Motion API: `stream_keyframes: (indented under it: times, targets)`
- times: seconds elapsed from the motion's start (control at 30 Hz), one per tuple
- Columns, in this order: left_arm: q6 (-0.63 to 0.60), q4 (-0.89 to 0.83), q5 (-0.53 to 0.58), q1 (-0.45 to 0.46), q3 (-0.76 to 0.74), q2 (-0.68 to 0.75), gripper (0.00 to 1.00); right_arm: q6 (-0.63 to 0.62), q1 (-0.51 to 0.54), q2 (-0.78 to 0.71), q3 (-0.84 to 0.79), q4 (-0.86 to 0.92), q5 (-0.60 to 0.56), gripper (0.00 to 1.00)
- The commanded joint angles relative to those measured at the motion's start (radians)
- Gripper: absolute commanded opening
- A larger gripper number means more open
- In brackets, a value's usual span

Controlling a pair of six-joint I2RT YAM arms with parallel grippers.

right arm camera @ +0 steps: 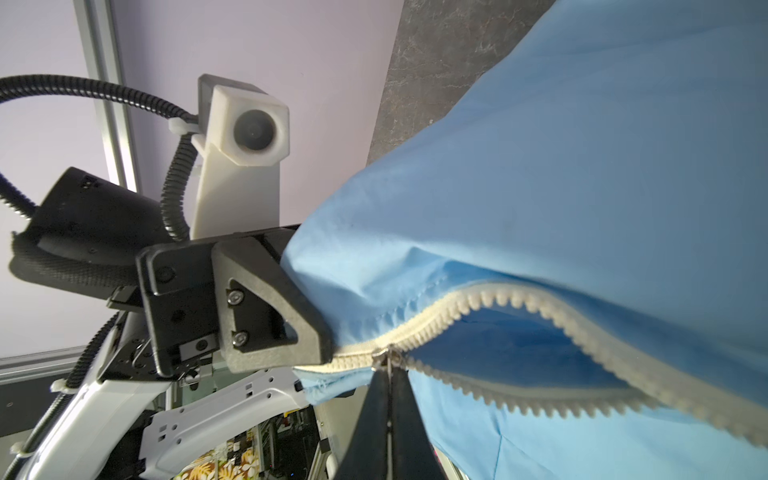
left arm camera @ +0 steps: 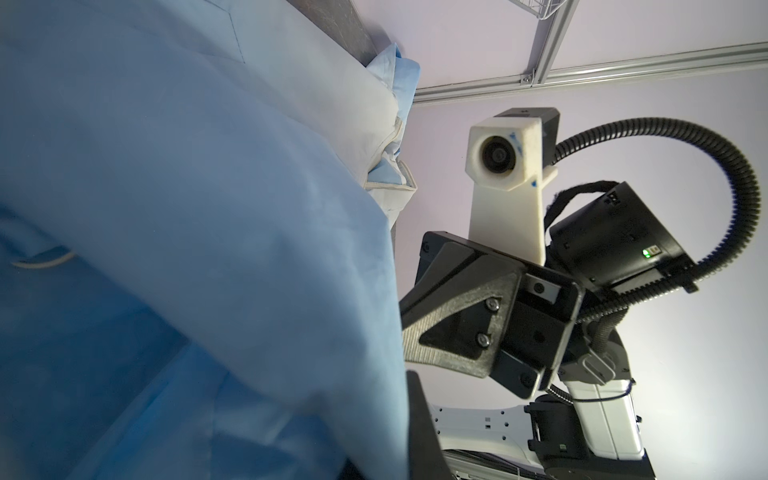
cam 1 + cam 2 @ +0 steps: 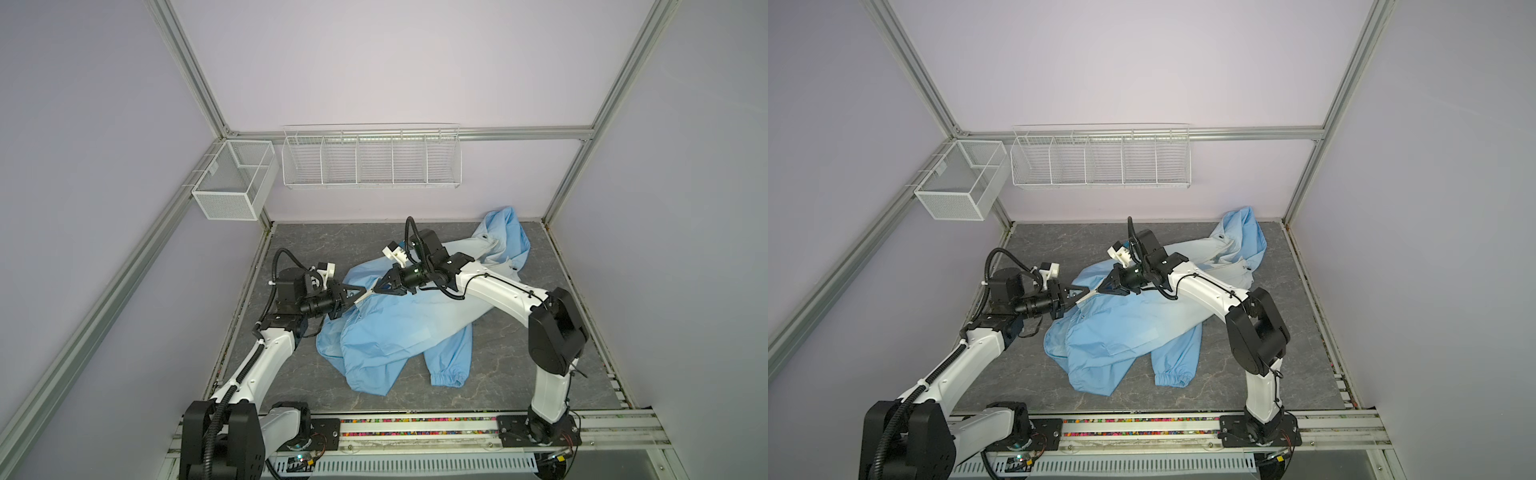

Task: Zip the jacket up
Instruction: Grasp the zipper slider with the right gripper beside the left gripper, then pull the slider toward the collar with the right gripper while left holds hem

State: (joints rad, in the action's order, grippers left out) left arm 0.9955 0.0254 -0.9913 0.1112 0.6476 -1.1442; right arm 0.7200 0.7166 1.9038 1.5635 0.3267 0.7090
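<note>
Right wrist view: right gripper (image 1: 388, 374) has its jaws pressed together on the metal zipper pull (image 1: 387, 358), pinching it edge-on. The slider sits at the low end of the cream zipper (image 1: 523, 305). On the left gripper's side of the slider the teeth are meshed for a short run. Past it the two rows split wide, and I see darker blue inside the gap. Left gripper (image 1: 326, 353) is just beside it, clamped on the jacket (image 1: 582, 174) at the bottom end of the zipper, with fabric bunched against its finger. In both top views the two grippers meet almost tip to tip, left of the tabletop's middle, with a short pale strip of zipper between left (image 3: 360, 294) and right (image 3: 379, 288). The jacket lies crumpled across the middle of the grey marbled tabletop (image 3: 519, 374), lifted only where the grippers hold it. Its paler collar end (image 3: 503, 245) points to the back right corner. One sleeve trails toward the front, and its gathered cuff (image 3: 446, 379) lies flat on the tabletop. The left wrist view is mostly blue fabric. A fold covers the right gripper's fingertips there, so I can't confirm the grip from that angle. Two white wire baskets (image 3: 372, 160) hang on the back and left walls, well apart from the jacket.
</note>
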Motion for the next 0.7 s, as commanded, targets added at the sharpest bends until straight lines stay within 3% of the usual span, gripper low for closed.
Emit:
stream_keyframes:
  times: [0.0, 0.23, 0.67]
  targets:
    - [0.006, 0.004, -0.004, -0.005, 0.015, 0.029, 0.00, -0.083, -0.009, -0.009, 0.038, 0.160, -0.166, 0.08]
    - [-0.006, -0.023, 0.003, -0.015, 0.024, 0.048, 0.00, -0.116, -0.037, -0.022, 0.035, 0.246, -0.316, 0.07]
    - [-0.095, -0.171, 0.075, -0.038, 0.060, 0.079, 0.00, -0.134, -0.081, -0.026, 0.053, 0.270, -0.350, 0.08]
